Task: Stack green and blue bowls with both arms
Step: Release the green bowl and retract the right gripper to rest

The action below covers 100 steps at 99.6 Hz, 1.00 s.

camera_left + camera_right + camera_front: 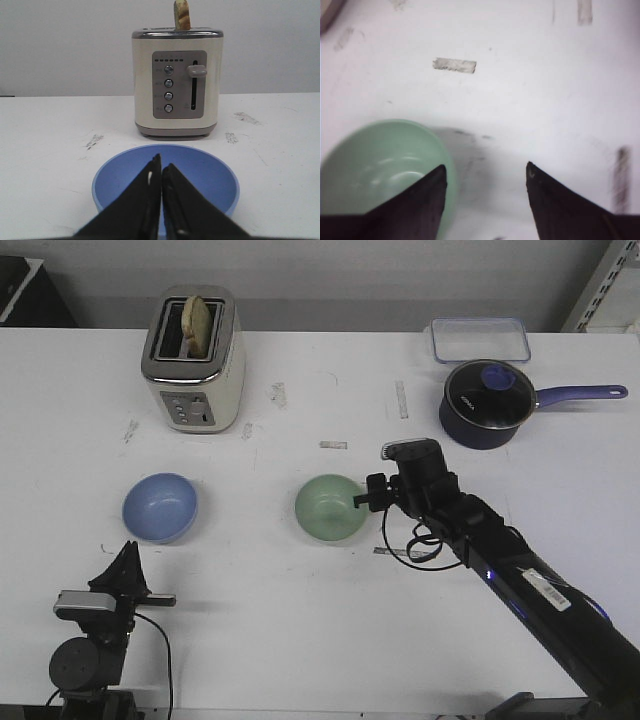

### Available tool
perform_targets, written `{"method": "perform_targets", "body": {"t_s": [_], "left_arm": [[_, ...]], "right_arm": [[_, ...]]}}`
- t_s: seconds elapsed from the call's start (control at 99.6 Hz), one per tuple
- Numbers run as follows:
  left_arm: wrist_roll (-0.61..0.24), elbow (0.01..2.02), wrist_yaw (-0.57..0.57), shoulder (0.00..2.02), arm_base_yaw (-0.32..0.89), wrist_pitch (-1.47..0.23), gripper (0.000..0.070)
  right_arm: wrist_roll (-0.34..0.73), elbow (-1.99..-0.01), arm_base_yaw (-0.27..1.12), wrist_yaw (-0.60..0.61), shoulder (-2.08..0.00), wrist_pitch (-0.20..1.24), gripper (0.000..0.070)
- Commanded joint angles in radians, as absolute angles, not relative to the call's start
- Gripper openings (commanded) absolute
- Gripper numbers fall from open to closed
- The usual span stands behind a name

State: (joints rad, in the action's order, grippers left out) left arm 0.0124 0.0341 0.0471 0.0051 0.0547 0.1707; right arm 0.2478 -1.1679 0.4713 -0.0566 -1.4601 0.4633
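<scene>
The blue bowl [159, 507] sits on the white table at the left, empty and upright. The green bowl [331, 507] sits near the middle, also empty. My left gripper [127, 565] is shut and empty, just in front of the blue bowl; in the left wrist view its closed tips [161, 167] point over the blue bowl [210, 175]. My right gripper [372, 495] is open at the green bowl's right rim. In the right wrist view it [486, 172] straddles that rim, one finger over the green bowl's [375, 160] inside, the other over bare table.
A cream toaster [195, 360] with a bread slice stands at the back left, also in the left wrist view [177, 82]. A dark navy saucepan [485, 405] with a glass lid and a clear plastic container [480, 338] stand at the back right. Tape marks [454, 65] dot the table.
</scene>
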Motion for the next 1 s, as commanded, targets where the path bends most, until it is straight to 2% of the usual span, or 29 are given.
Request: {"method": "perform_targets", "body": {"t_s": [0.0,0.08,0.151,0.281,0.442,0.693,0.994], "left_arm": [[0.014,0.013,0.045,0.003,0.054,0.181,0.0001],[0.014,0.013,0.045,0.003,0.054,0.181,0.0001],[0.014,0.013,0.045,0.003,0.054,0.181,0.0001],[0.014,0.013,0.045,0.003,0.054,0.181,0.0001],[0.014,0.013,0.045,0.003,0.054,0.181,0.0001],[0.014,0.013,0.045,0.003,0.054,0.181,0.0001],[0.014,0.013,0.045,0.003,0.054,0.181,0.0001]], "right_arm": [[0.019,-1.158,0.457,-0.060,-1.426,0.429,0.0213],[-0.043,-1.116,0.425,-0.060,-1.371,0.371,0.0115],[-0.056,-1.066,0.389,-0.059,-1.316,0.309,0.0051],[-0.054,-0.950,0.291,-0.017,-1.205,0.200,0.0013],[-0.025,-0.795,0.152,0.082,-1.058,0.093,0.0013],[-0.015,-0.554,-0.024,0.078,-0.808,-0.033,0.0013],[-0.015,-0.349,-0.047,0.079,-0.523,-0.036,0.0013]]}}
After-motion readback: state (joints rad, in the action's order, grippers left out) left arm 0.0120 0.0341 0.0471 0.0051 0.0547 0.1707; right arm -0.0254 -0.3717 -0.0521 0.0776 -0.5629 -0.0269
